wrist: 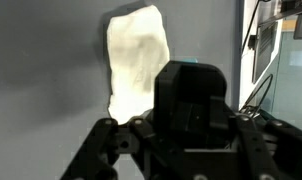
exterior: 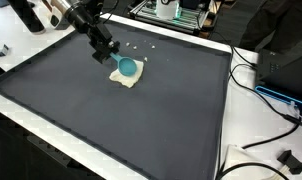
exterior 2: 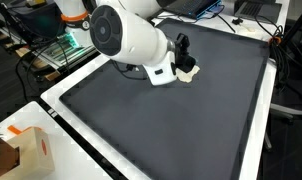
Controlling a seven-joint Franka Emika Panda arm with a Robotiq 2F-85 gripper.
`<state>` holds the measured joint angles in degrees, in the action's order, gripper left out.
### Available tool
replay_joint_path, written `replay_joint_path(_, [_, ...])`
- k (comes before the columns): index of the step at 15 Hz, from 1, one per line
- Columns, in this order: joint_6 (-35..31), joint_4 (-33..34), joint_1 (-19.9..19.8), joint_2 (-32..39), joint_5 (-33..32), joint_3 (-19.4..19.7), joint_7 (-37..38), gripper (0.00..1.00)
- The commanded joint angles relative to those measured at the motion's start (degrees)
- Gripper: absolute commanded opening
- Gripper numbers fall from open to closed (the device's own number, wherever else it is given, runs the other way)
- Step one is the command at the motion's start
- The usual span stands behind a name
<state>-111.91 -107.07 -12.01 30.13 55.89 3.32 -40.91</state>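
A small teal cup is held over a white cloth at the far side of the dark mat. My gripper reaches down from the back and holds the cup's far end. In the wrist view the fingers stand together as one dark block, my gripper showing a strip of the teal cup at its tip, with the cloth lying to the left. In an exterior view the arm's big white link hides most of the gripper; a bit of the cloth shows, and the cup is hidden.
The mat is bordered by a white table edge. Cables and a black device lie beyond one side. A metal rack stands behind. A cardboard box sits off a corner.
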Motion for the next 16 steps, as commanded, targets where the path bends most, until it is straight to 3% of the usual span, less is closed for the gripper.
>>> replay_joint_path(1, [-1.96, -0.88, -0.3, 1.16, 1.71, -0.24, 1.63, 0.26])
replay_joint_path(9, [-8.62, -1.9, 0.43, 3.54, 0.37, 0.01, 1.58, 0.26])
replay_joint_path(16, [-6.96, -2.48, -0.16, 2.78, 0.78, -1.04, -1.66, 0.26])
